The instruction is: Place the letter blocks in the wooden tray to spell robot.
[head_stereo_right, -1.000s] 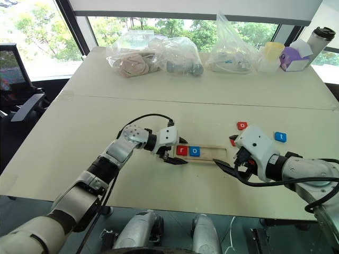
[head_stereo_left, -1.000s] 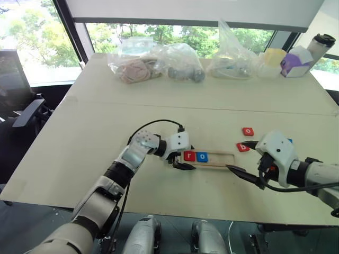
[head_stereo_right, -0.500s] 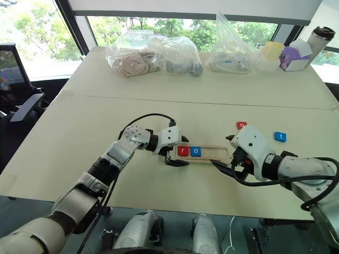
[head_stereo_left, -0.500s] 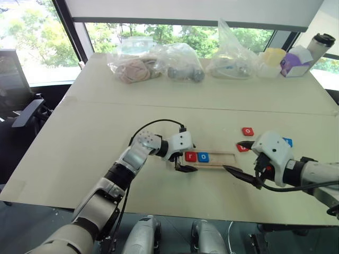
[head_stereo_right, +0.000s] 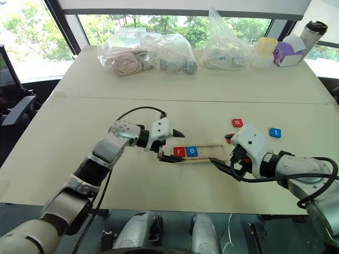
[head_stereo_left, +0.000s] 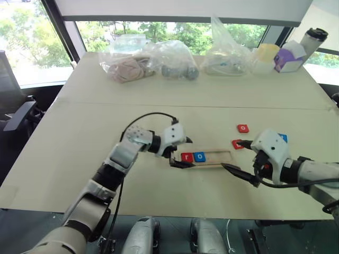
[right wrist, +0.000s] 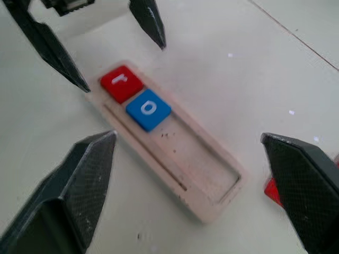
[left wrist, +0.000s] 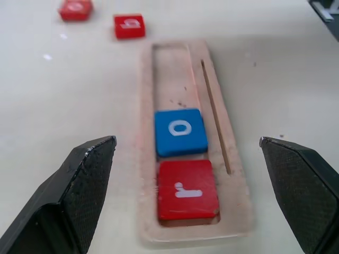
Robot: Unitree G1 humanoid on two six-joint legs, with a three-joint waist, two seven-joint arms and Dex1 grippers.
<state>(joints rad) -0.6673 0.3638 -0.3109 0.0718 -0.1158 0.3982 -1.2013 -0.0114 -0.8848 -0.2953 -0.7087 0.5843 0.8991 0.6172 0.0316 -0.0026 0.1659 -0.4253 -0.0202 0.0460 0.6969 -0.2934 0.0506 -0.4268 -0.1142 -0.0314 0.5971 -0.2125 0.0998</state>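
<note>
My left gripper (head_stereo_left: 180,153), jaws spread wide and empty, hovers at the left end of the wooden tray (head_stereo_left: 218,164), which lies on the worktop (head_stereo_left: 79,132). The red r block (left wrist: 186,189) sits in the first slot and the blue o block (left wrist: 179,132) touches it in the second; the other three slots are bare. My right gripper (head_stereo_left: 237,156), also open and empty, is at the tray's right end. Just beyond that end lies the red b block (left wrist: 130,26), partly hidden behind my right gripper in the head views; I read its letter as b, though the print is small. The red o block (head_stereo_left: 243,128) lies a little farther off, and the blue t block (head_stereo_right: 274,132) to the right of both.

The b block seems due next. To seat it well I should close on its opposite edges squarely, lower it level into the third slot with the letter upright like its neighbours, and release only once it is down, without nudging the blue o block.
</note>
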